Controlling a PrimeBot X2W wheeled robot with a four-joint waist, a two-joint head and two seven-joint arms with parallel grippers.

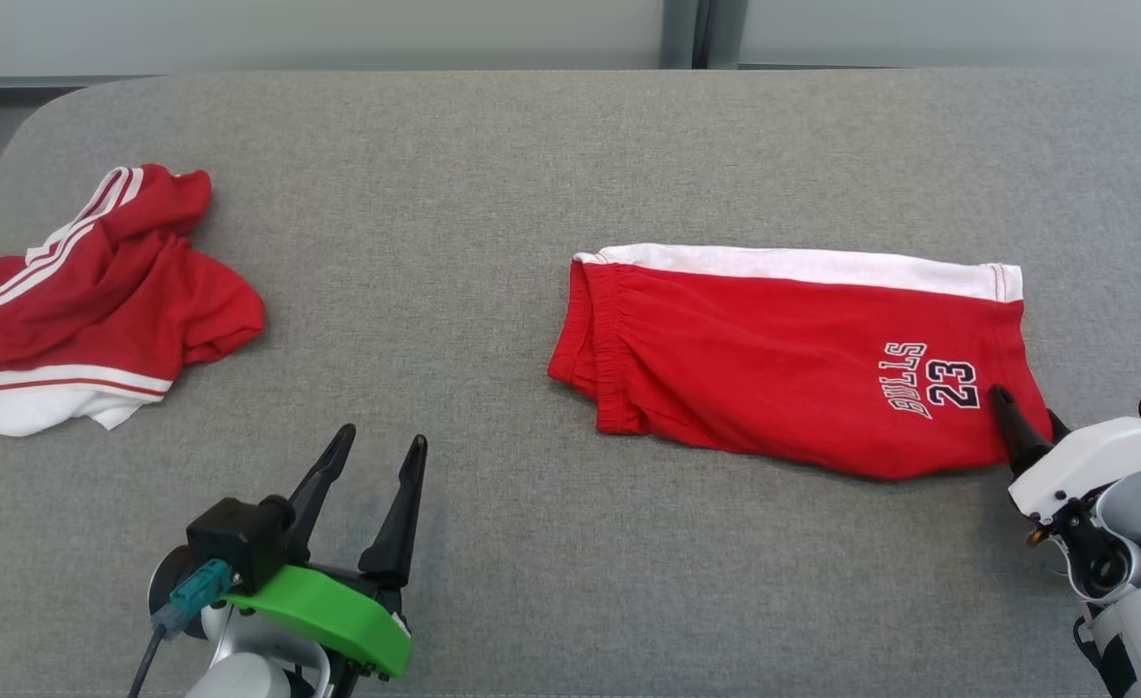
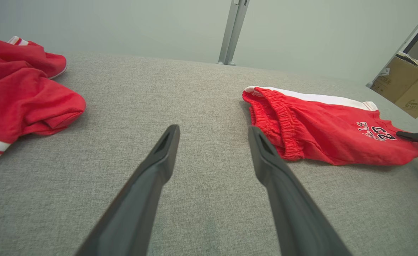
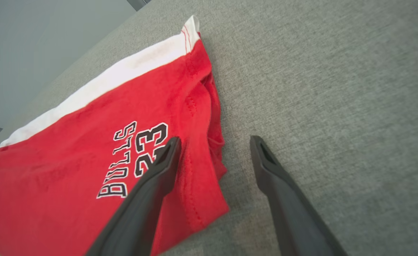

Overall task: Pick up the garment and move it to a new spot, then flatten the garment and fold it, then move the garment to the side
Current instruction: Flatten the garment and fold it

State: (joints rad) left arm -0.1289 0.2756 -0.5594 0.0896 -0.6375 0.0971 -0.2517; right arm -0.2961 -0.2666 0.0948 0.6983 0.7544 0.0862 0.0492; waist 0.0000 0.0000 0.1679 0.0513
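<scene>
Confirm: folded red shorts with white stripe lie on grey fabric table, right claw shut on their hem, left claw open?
The right claw is open, not shut: the right wrist view shows its fingers apart, one over the folded red shorts with white stripe, one over the grey fabric table. Rest stands.

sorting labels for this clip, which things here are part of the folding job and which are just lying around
Job: folded red shorts; right gripper, fingers open at the shorts' hem; left gripper, open over the grey table.
Lying about, probably: crumpled red garment at the table's left; cardboard box beyond the table.
</scene>
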